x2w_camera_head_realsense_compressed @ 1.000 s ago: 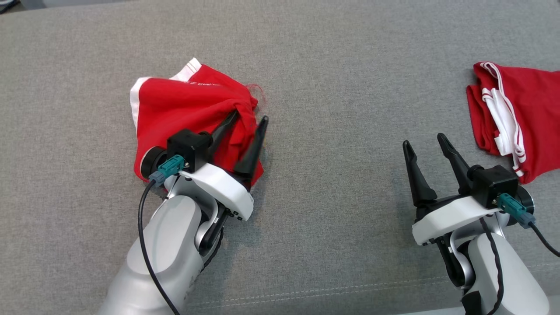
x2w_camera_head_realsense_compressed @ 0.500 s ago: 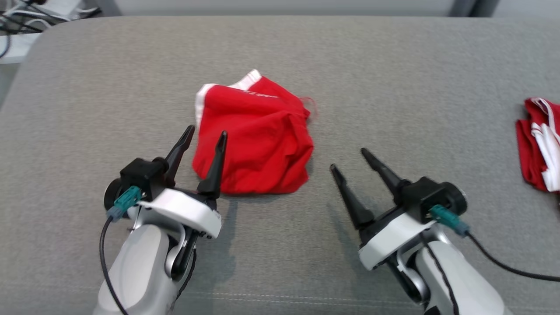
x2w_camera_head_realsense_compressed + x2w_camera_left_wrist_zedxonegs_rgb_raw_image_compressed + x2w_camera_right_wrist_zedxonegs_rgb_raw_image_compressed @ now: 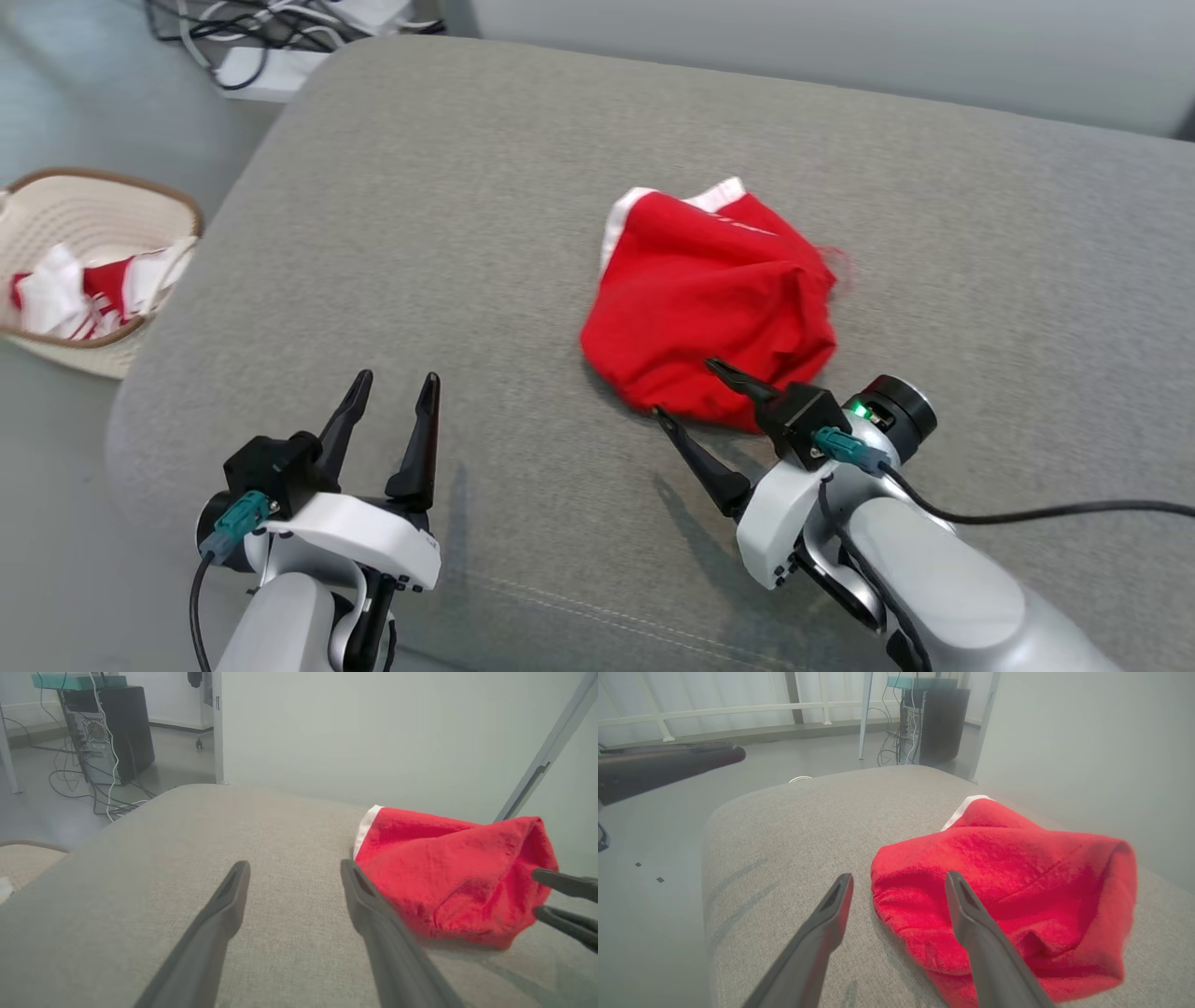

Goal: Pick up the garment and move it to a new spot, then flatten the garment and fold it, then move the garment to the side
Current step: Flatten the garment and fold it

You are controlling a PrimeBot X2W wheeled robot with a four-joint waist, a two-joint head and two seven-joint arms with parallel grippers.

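Observation:
The garment [image 3: 714,299] is a crumpled red piece with white trim, lying in a heap on the grey cushion [image 3: 485,233]. My right gripper [image 3: 686,387] stands open at the heap's near edge, one finger over the red cloth, the other beside it; nothing is held. In the right wrist view the garment [image 3: 1008,891] lies under and right of the fingers [image 3: 971,914]. My left gripper [image 3: 392,385] is open and empty near the cushion's front left corner, well left of the heap. The left wrist view shows the garment [image 3: 448,872] to the right of its fingers [image 3: 369,905].
A woven basket [image 3: 56,341] holding red and white cloth stands on the floor left of the cushion. Cables and a power strip [image 3: 261,65] lie on the floor behind it. A computer tower [image 3: 112,728] stands further back. The cushion's left edge drops off close to my left gripper.
My left gripper moved off the garment and drew back to the left. The camera turned left, bringing the basket into view. My right gripper came up to the heap's near edge.

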